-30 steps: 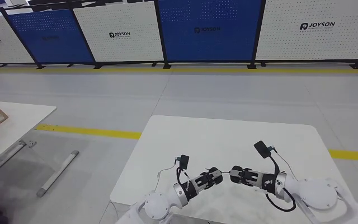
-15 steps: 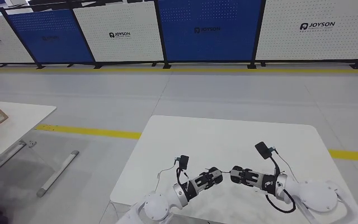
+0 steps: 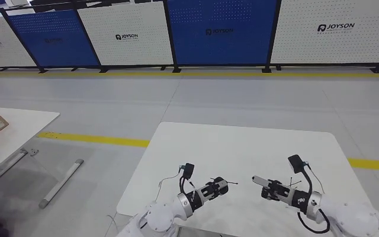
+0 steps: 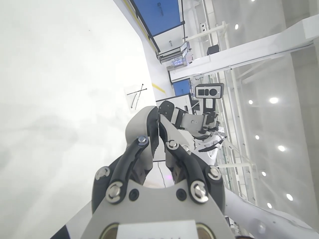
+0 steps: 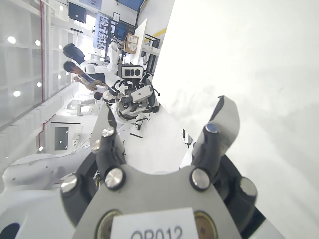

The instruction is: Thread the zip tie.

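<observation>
Zip tie point(image 3: 232, 183) sits clamped in the left gripper point(image 3: 218, 187), low on the white table point(image 3: 237, 142) at about seven o'clock, the pads pressed together on the thin black strip. A short free length pokes out toward three o'clock, at the right gripper point(image 3: 258, 179). That gripper hangs at about five o'clock with its fingers spread wide and nothing between them, and a clear gap separates the two. Whether the exposed end is the tip or the head is too fine to tell. To thread well, I judge the right gripper should line up square with that free end and pinch near it so the strip cannot flex. Spare zip ties point(image 4: 137, 95) lie crossed on the table beyond.
</observation>
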Controlling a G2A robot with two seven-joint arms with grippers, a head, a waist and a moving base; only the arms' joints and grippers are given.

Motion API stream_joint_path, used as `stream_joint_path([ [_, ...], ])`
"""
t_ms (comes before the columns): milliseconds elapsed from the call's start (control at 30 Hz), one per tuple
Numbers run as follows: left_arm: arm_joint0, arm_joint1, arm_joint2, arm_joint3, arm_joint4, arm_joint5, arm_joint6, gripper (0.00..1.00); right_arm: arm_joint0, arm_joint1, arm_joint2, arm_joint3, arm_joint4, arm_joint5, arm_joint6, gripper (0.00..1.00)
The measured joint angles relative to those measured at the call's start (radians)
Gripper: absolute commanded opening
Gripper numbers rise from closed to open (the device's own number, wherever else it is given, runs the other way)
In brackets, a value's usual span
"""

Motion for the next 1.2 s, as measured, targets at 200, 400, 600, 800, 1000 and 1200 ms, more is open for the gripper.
stream_joint_path([
  [200, 0.004, 0.002, 0.009, -0.011, 0.001, 0.015, -0.009, 0.0, -0.013, -0.001, 0.011, -0.006, -0.015, -0.013, 0.031, 1.0],
  [400, 0.0, 0.001, 0.028, -0.014, 0.005, 0.0, -0.01, 0.0, 0.0, -0.004, 0.0, -0.016, -0.039, 0.01, 0.031, 1.0],
  [600, -0.002, 0.0, 0.033, -0.014, -0.001, -0.002, -0.005, 0.0, 0.005, -0.007, -0.01, -0.014, -0.039, 0.0, 0.049, 1.0],
  [800, -0.008, -0.002, 0.062, -0.019, 0.01, 0.002, -0.001, 0.0, 0.077, -0.022, -0.056, 0.014, -0.033, 0.02, 0.112, 0.19],
  [1000, -0.013, -0.003, 0.072, -0.014, 0.002, 0.001, 0.004, 0.0, 0.13, -0.038, -0.098, 0.044, -0.034, 0.046, 0.134, 0.02],
  [1200, -0.007, 0.0, 0.075, -0.017, 0.004, -0.021, 0.003, 0.0, 0.159, -0.05, -0.124, 0.076, -0.026, 0.053, 0.145, 0.0],
])
